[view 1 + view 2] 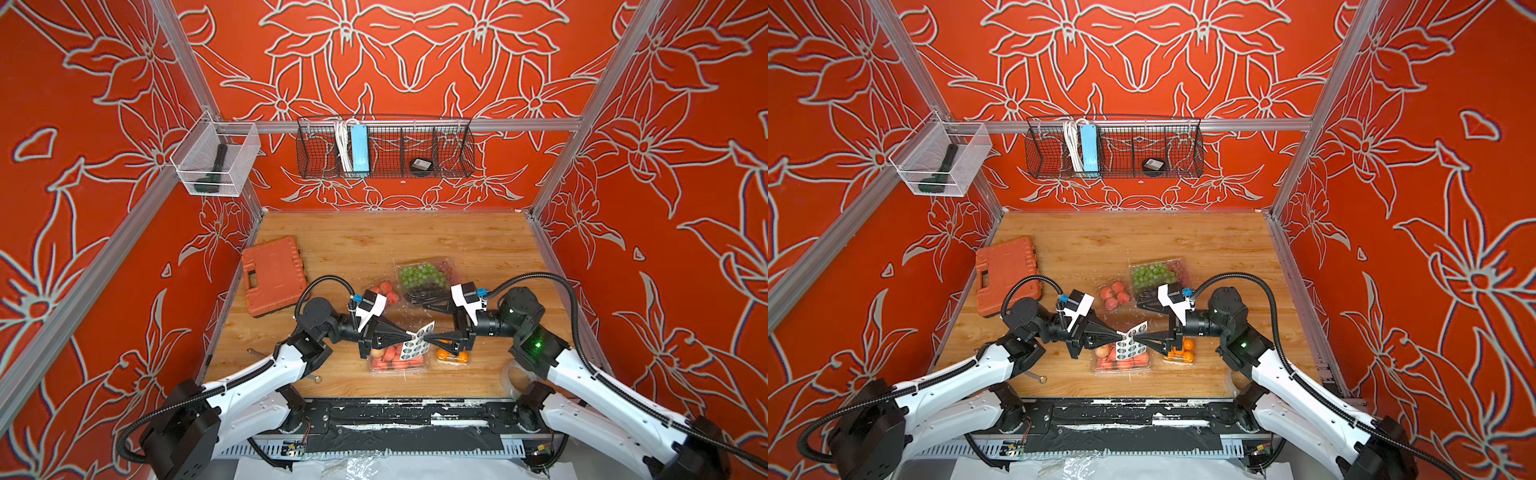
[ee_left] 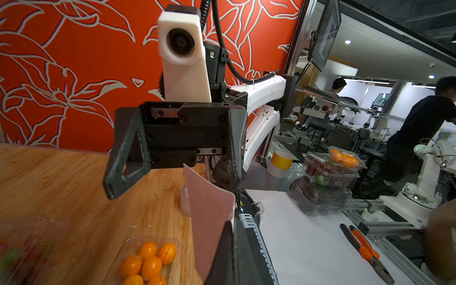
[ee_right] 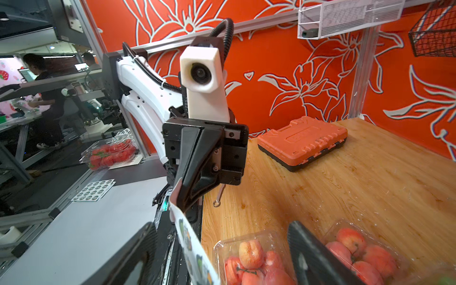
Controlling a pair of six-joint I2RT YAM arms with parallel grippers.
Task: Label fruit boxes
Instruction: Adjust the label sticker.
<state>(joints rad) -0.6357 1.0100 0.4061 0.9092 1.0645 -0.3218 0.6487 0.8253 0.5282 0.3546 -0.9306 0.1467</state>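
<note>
Peeling step, I judge: the left gripper [image 1: 409,336] has its jaws clamped on the sticker sheet [image 1: 415,343] above the large peach punnet [image 1: 399,362], at the bench's [image 1: 374,241] 6 o'clock. The right gripper [image 1: 419,320] has its jaws wide, astride the sheet. Next it must nip one sticker's edge.

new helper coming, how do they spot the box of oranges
On the wooden tabletop, look near the front edge. The small clear plastic punnet of oranges sits beside the large clear punnet of peaches; it alone holds orange fruit.
</note>
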